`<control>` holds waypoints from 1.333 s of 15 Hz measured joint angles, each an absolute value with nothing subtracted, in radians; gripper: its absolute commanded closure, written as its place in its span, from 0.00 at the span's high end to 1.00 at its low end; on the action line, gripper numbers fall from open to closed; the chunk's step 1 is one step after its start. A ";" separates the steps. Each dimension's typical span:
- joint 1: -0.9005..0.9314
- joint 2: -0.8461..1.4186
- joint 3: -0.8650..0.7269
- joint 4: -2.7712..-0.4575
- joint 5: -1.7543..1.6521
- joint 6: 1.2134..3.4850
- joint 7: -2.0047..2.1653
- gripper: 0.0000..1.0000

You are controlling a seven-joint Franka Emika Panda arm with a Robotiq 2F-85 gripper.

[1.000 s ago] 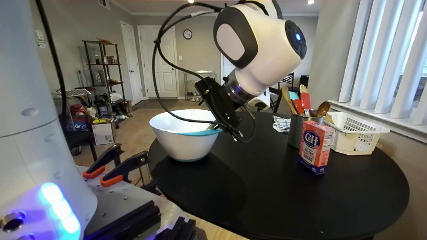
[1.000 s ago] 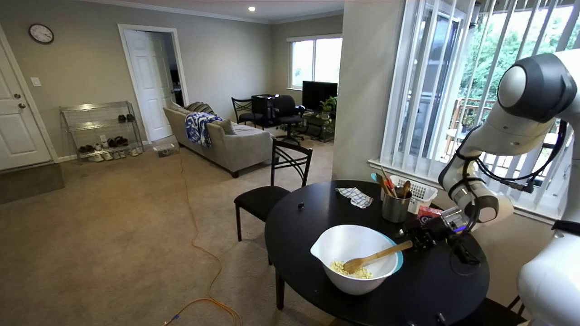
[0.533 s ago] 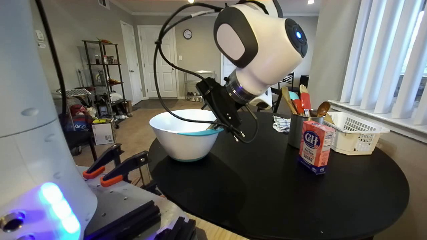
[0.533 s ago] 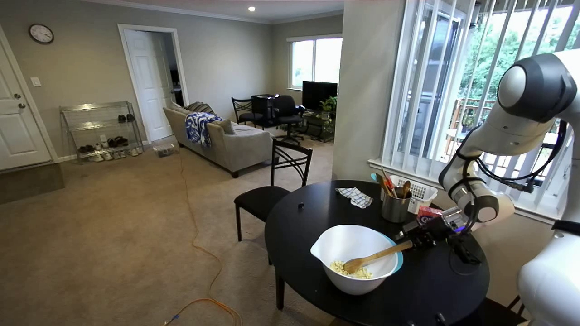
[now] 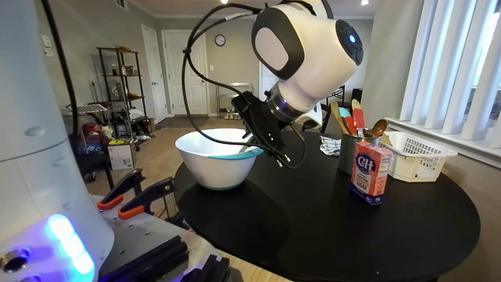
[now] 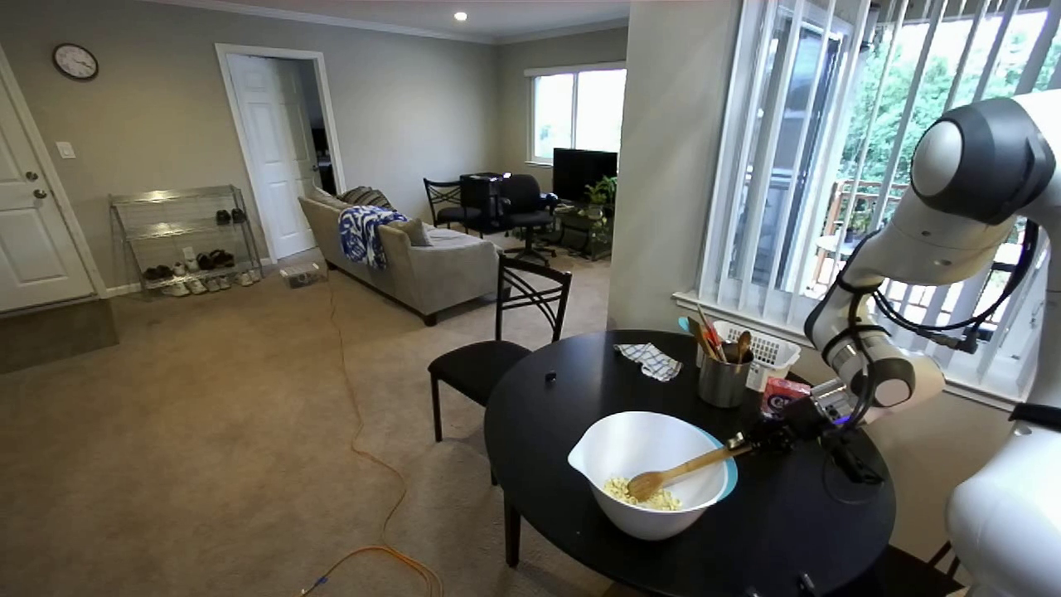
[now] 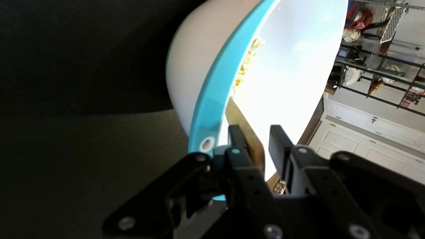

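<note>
A wooden spoon point(image 6: 688, 467) leans in a large white bowl point(image 6: 617, 444) with a turquoise grip rim point(image 7: 212, 89). Its head lies on pale crumbly pieces point(image 6: 617, 487) at the bottom, and its handle crosses the rim. In the wrist view my gripper point(image 7: 256, 132) has come partly together around the spoon's handle point(image 7: 244, 122). The handle lies close along the left finger, while a gap shows between it and the right finger point(image 7: 280, 142), so it is not clamped. Whether the left finger touches it, I cannot tell. In an exterior view the gripper point(image 5: 247, 138) is at the bowl's rim, its tips partly hidden.
On the round black table point(image 5: 332, 235) stand a pink sugar box point(image 5: 366, 172), a metal holder point(image 5: 345, 154) with several utensils, and a white basket point(image 5: 424, 160). A checked cloth point(image 6: 651, 361) lies farther back. A black chair point(image 6: 477, 369) stands beside the table.
The gripper's fingers have come closer together around the spoon's handle. The arm has shifted very slightly; bowl and spoon look unmoved.
</note>
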State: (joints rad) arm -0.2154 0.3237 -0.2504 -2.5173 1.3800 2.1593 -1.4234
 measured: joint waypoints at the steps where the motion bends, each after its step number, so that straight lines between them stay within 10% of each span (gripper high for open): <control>1: -0.216 0.324 -0.251 -2.517 1.380 2.163 -1.423 0.00; 20: -0.217 0.020 -0.283 -2.558 1.057 2.202 -1.218 0.03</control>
State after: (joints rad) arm -0.2166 0.0200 -0.2830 -2.5580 1.0574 2.2025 -1.2177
